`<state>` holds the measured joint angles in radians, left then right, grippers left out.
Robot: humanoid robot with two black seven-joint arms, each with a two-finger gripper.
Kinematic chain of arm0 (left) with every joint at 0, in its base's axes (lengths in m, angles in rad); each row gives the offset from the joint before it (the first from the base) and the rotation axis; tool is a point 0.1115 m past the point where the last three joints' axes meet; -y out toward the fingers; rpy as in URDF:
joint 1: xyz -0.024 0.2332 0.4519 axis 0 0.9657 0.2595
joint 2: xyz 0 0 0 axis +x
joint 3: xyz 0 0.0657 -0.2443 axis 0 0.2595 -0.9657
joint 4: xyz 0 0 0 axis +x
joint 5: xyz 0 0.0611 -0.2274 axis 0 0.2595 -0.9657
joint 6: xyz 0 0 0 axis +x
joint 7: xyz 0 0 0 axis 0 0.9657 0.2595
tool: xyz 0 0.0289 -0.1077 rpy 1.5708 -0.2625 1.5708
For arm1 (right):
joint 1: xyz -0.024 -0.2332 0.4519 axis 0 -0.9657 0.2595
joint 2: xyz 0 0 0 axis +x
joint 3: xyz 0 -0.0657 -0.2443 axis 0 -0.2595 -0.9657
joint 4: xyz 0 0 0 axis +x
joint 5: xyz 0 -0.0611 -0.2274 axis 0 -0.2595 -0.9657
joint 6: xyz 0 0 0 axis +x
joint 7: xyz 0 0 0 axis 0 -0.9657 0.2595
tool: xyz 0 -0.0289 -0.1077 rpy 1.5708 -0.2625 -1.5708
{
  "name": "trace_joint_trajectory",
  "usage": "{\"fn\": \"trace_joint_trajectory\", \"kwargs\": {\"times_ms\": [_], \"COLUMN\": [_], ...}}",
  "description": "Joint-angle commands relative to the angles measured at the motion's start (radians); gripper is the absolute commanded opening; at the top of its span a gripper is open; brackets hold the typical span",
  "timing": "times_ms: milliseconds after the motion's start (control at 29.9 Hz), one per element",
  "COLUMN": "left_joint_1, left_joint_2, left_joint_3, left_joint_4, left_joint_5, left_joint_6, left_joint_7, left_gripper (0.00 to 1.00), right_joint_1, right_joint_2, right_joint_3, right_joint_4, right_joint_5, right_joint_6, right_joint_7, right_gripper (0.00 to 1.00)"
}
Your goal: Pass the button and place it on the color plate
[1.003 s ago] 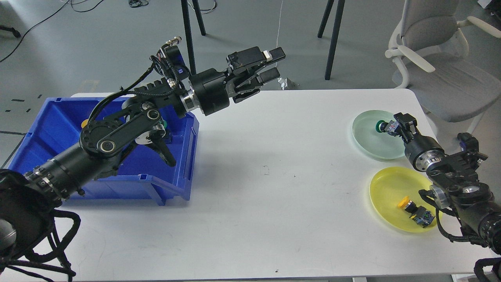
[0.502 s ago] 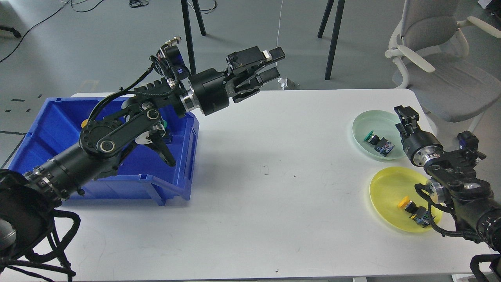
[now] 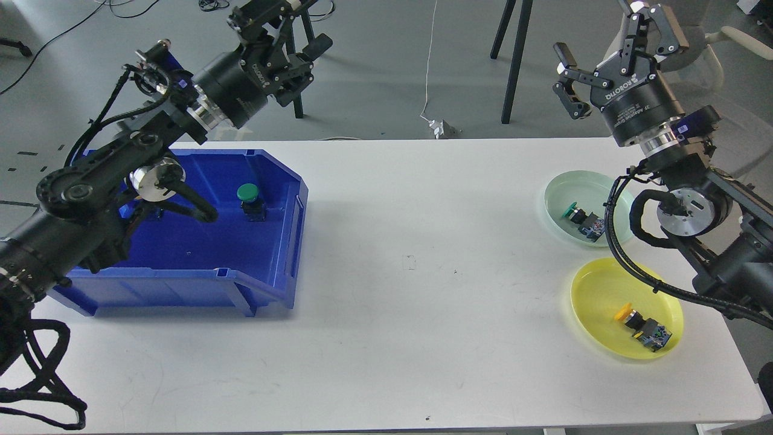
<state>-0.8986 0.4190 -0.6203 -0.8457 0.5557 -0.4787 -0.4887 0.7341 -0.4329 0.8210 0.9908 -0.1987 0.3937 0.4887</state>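
Observation:
A green button point(image 3: 248, 194) stands upright in the blue bin point(image 3: 181, 281) at the table's left. Another green button point(image 3: 581, 218) lies on the pale green plate point(image 3: 558, 187) at the right. A yellow button point(image 3: 641, 325) lies on the yellow plate point(image 3: 595, 290) in front of it. My left gripper point(image 3: 305, 24) is open and empty, raised high above the bin's far edge. My right gripper point(image 3: 604, 30) is open and empty, raised high behind the green plate.
My left arm crosses the bin's left half and hides part of its inside; a small dark item point(image 3: 151, 212) shows there behind the arm. A grey chair point(image 3: 712, 42) and black stand legs point(image 3: 513, 60) are beyond the white table point(image 3: 423, 272).
The right gripper let go of the green button on the green plate and rose up and back. The left arm swung up and left, uncovering the green button in the bin.

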Motion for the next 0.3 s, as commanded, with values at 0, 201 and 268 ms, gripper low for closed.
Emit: {"fn": "trace_joint_trajectory", "kwargs": {"times_ms": [0,201,268], "left_joint_1": [0.055,0.058,0.059], "left_joint_2": [0.059,0.075,0.07], "left_joint_3": [-0.033,-0.044,-0.044], "left_joint_4": [0.007,0.01,0.01], "left_joint_5": [-0.074,-0.089,-0.1], "left_joint_6": [-0.01,-0.01,-0.01], "left_joint_7": [0.0,0.0,0.0], "left_gripper": [0.86,0.87,0.87], "right_joint_1": [-0.001,-0.027,-0.025], "right_joint_2": [0.014,0.02,0.034], "right_joint_3": [0.017,0.029,0.03], "right_joint_4": [0.005,0.014,0.017], "right_joint_5": [0.001,0.001,0.002], "right_joint_6": [0.014,0.02,0.03], "right_joint_7": [0.0,0.0,0.0], "right_gripper": [0.99,0.99,0.99]}}
